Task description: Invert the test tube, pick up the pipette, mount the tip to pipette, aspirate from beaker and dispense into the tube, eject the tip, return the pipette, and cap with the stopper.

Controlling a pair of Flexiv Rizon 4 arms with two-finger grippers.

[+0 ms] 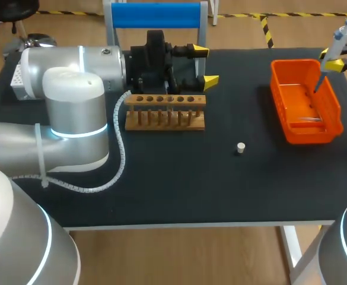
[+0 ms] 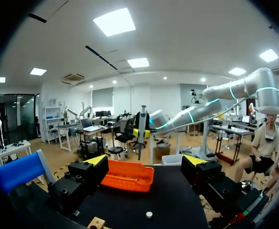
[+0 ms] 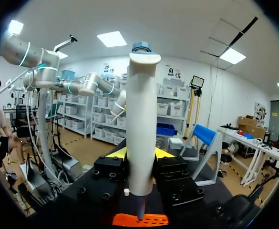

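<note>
While my right arm is working at the far right corner, the black table [image 1: 179, 184] is carrying the rest of the set-up. My left arm [image 1: 72, 101] is filling the left side. The left gripper [image 1: 205, 65] is hovering just beyond the far side of the wooden rack [image 1: 165, 120], its fingers spread wide with nothing between them. This is probably so it is on hand for the tube without crowding the other arm.

The orange bin [image 1: 278, 95] is lying at the far right, well apart from the rack. The right gripper [image 3: 140, 153] is hanging above the bin's far end, its fingers pressing the pipette [image 3: 141, 109] from both sides. It is keeping the pipette upright with the narrow nose pointing down into the bin. I am reading that as the tip-ejection step, since a released tip would land in the bin and not on the table. Something pale is lying on the bin's floor, but it is too small to name.

The rack is standing left of centre with its row of holes facing up. A test tube may be standing in it, though I cannot make one out. The small white stopper [image 1: 240, 148] is sitting alone on the table between rack and bin, nearer than both and touching neither, so the capping is not yet done.
</note>
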